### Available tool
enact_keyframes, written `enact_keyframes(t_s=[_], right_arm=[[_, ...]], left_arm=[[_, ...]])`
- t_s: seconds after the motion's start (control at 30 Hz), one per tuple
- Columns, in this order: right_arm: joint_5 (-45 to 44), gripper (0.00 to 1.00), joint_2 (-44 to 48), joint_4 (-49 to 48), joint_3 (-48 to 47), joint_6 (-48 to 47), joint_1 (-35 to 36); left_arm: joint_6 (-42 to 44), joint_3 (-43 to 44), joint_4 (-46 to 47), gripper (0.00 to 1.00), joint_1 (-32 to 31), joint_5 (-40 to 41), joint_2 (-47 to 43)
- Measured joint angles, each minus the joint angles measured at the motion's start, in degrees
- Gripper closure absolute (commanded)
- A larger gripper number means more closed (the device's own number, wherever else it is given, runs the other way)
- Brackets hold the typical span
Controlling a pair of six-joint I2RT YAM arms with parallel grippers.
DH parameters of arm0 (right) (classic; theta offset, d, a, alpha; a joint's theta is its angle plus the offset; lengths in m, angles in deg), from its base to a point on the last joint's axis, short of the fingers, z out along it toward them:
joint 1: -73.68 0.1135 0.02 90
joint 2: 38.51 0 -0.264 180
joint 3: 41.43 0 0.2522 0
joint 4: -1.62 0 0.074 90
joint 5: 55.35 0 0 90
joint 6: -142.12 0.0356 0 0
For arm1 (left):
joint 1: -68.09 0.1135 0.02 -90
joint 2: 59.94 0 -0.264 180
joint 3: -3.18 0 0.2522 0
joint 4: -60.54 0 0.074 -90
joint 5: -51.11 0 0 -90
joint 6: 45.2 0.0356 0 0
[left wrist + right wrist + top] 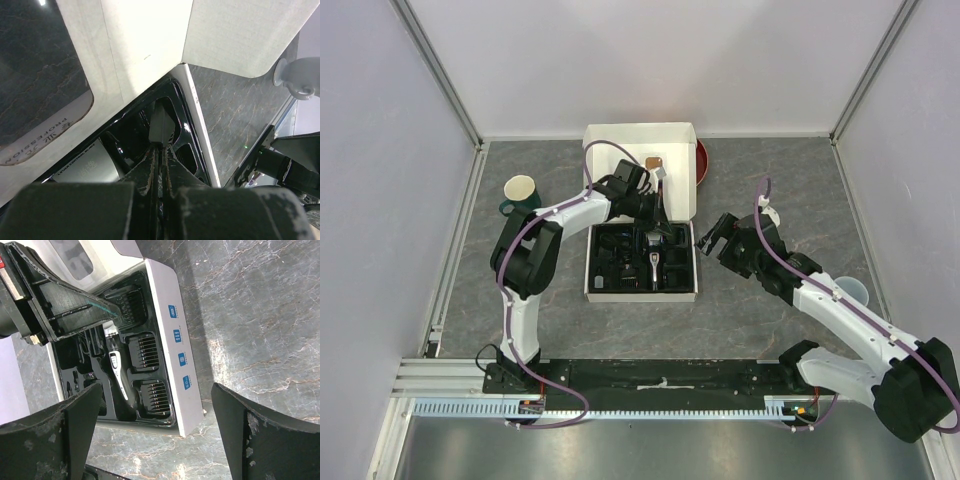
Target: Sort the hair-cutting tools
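Observation:
A white box (642,294) holds a black tray. In it lies the black-and-silver clipper (652,258) (117,367), with three black comb guards (145,352) in a row along its right side. My left gripper (660,218) (161,145) hangs over the tray's far end near the clipper's head. Its fingers are shut on a black comb guard, which sticks out past the tips. My right gripper (712,238) (155,390) hovers just right of the box, wide open and holding nothing. The tray's left pockets are too dark to read.
The box's white lid (620,150) stands open behind the tray, with a red round dish (701,163) beyond its right edge. A green mug (520,192) stands at the left. A clear plastic cup (852,291) sits by my right forearm.

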Motion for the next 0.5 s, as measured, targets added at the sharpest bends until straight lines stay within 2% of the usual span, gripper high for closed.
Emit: enact_keyframes(t_s=[0.1, 0.13, 0.2, 0.23, 0.33, 0.43, 0.5], right_arm=[[0.24, 0.02, 0.0, -0.04, 0.2, 0.0, -0.15], [0.24, 0.02, 0.0, -0.04, 0.22, 0.0, -0.2], [0.28, 0.02, 0.0, -0.07, 0.22, 0.0, -0.26], [0.33, 0.02, 0.0, -0.07, 0.22, 0.0, -0.28], [0.63, 0.02, 0.22, -0.07, 0.24, 0.0, -0.28], [0.81, 0.03, 1.03, -0.04, 0.33, 0.02, -0.31], [0.76, 0.03, 1.62, -0.04, 0.33, -0.02, -0.33]], left_arm=[[-0.04, 0.0, 0.39, 0.92, 0.02, -0.13, 0.37], [-0.07, 0.02, 0.48, 0.82, 0.02, -0.15, 0.46], [-0.24, 0.02, 0.63, 0.74, 0.07, -0.07, 0.61], [-0.44, 0.0, 0.61, 0.66, 0.07, 0.35, 0.61], [-0.5, -0.83, 0.87, 0.55, 0.07, 2.36, 0.57], [-0.96, -2.75, 2.14, 0.47, 0.11, 3.54, -0.2], [-0.94, -3.34, 2.62, 0.45, -0.07, 5.11, -1.55]])
